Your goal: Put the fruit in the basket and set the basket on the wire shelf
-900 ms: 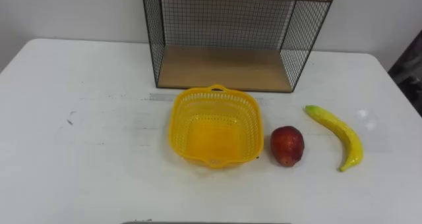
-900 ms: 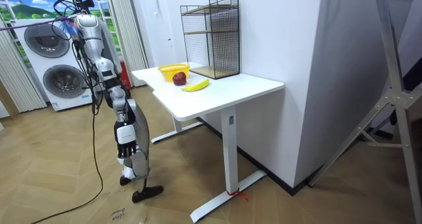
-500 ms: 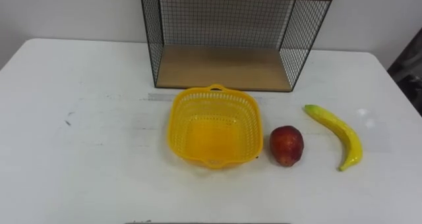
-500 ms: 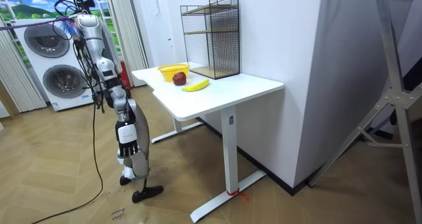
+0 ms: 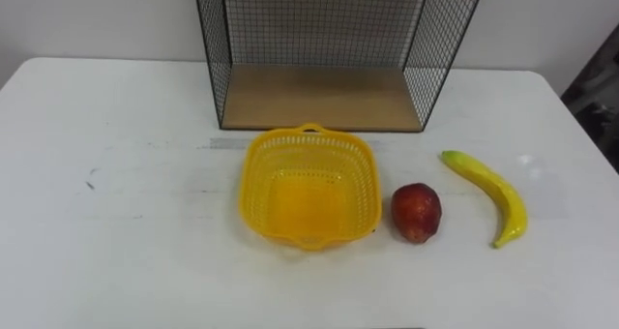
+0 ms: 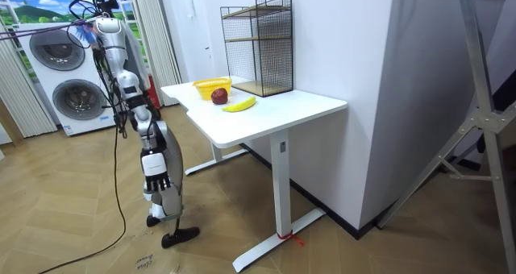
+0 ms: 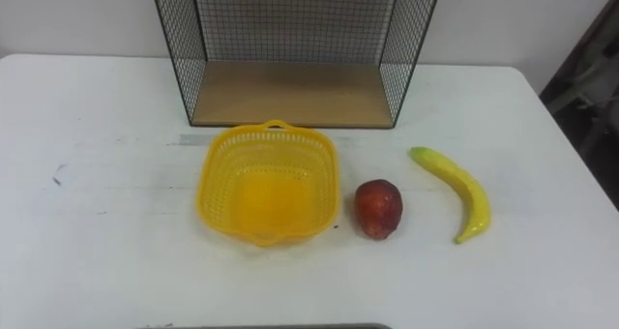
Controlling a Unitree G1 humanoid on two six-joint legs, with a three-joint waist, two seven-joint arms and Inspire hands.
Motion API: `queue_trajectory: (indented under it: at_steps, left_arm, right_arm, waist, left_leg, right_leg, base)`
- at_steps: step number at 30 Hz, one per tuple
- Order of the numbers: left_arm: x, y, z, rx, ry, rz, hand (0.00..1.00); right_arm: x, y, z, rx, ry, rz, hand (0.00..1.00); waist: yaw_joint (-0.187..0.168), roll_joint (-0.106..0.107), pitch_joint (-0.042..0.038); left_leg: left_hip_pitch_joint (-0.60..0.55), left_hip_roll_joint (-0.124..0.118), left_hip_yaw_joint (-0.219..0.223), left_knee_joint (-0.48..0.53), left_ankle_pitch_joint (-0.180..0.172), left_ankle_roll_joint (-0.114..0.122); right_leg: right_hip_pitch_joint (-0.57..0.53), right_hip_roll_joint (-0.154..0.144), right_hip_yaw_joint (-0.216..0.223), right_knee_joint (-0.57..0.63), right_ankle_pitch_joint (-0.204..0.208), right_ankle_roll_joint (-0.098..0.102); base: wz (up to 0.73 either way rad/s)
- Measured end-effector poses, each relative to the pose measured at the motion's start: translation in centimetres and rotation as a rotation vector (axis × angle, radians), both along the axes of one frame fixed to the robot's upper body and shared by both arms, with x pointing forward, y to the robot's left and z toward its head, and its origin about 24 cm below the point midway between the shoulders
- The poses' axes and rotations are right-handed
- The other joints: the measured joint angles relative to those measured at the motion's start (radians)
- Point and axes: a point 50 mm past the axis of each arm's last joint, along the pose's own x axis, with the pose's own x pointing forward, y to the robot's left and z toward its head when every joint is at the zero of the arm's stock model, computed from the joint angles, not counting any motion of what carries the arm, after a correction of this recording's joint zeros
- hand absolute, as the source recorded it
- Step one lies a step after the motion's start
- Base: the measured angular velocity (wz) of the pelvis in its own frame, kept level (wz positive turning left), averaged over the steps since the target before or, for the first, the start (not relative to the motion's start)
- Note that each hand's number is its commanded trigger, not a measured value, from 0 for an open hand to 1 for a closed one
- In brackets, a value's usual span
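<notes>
An empty yellow basket [image 5: 263, 189] sits on the white table [image 5: 116, 232], just in front of the wire shelf [image 5: 319, 97]. To its right lies a red apple [image 5: 416, 213], close to the basket's side. A yellow banana [image 5: 488, 189] lies further right, apart from the apple. The shelf's lower wooden board is bare. In the room view I stand on the floor off the table's left end, facing the basket [image 6: 211, 86]. My right hand [image 6: 153, 165] hangs low at my side.
The wire shelf [image 6: 260, 44] stands at the table's back edge against the wall, with a second board higher up. Washing machines [image 6: 60, 80] stand behind me. A wide stretch of white table lies below the basket in the eye views.
The whole eye view has shifted a little, so the camera moved. Basket, apple and banana lie where they were.
</notes>
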Motion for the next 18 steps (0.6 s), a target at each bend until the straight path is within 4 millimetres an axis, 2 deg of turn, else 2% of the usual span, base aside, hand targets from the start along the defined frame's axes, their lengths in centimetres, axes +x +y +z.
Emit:
queue_trajectory:
  at_steps: [2, 6, 8, 11, 13, 16, 18]
  left_arm:
    - [0.2, 0.0, 0.0, 0.013, -0.010, 0.007, 0.00]
    - [-0.1, 0.5, 0.2, 0.041, -0.019, 0.028, 0.00]
    - [-0.4, 0.7, 0.2, 0.055, -0.020, 0.054, 0.00]
    - [-0.9, 1.1, 0.4, 0.070, -0.022, 0.106, 0.00]
    - [-1.3, 1.5, 0.5, 0.082, -0.030, 0.142, 0.00]
    - [-1.3, 2.2, 0.7, 0.116, -0.057, 0.165, 0.00]
    - [-1.2, 2.6, 0.9, 0.148, -0.080, 0.159, 0.00]
  right_arm:
    - [0.0, -0.1, 0.0, -0.024, -0.018, -0.101, 0.00]
    - [-1.4, -0.3, 0.1, -0.080, -0.021, -0.342, 0.00]
    - [-2.2, -0.2, 0.2, -0.098, -0.017, -0.501, 0.00]
    - [-3.1, -0.3, 0.3, -0.132, -0.043, -0.837, 0.00]
    - [-2.7, -0.9, 0.4, -0.169, -0.112, -1.105, 0.00]
    - [-1.4, -2.4, 0.6, -0.227, -0.195, -1.294, 0.00]
    - [0.0, -3.7, 1.0, -0.266, -0.256, -1.349, 0.00]
  waist:
    - [0.000, 0.001, 0.0000]
    - [-0.009, 0.004, 0.0004]
    - [-0.021, 0.004, 0.0009]
    - [-0.042, 0.001, 0.0019]
    - [-0.060, -0.004, 0.0018]
    - [-0.079, -0.011, 0.0004]
    - [-0.083, -0.018, 0.0001]
  left_leg:
    - [-0.001, 0.000, 0.001, -0.001, 0.000, 0.000]
    - [-0.003, 0.002, 0.002, -0.001, 0.000, 0.000]
    - [-0.002, 0.002, 0.002, -0.002, 0.000, 0.000]
    - [0.000, 0.001, 0.008, -0.003, 0.000, 0.000]
    - [0.003, 0.001, 0.022, -0.002, 0.000, 0.000]
    - [0.009, 0.001, 0.027, -0.003, 0.000, 0.000]
    - [0.008, 0.001, 0.030, -0.005, 0.000, 0.000]
  right_leg:
    - [-0.001, 0.000, 0.000, 0.001, 0.000, 0.000]
    - [-0.001, 0.002, 0.010, 0.007, 0.000, 0.000]
    - [0.000, 0.002, 0.008, 0.009, 0.000, 0.000]
    - [-0.001, 0.003, 0.011, 0.008, 0.000, 0.000]
    - [-0.002, 0.005, 0.021, 0.005, 0.001, 0.000]
    - [-0.008, 0.005, 0.026, 0.006, 0.001, 0.000]
    - [-0.017, 0.005, 0.031, 0.012, 0.001, 0.000]
  base:
    - [0.00]
    - [-0.02]
    - [0.00]
    - [-0.06]
    - [-0.12]
    - [-0.08]
    - [-0.09]
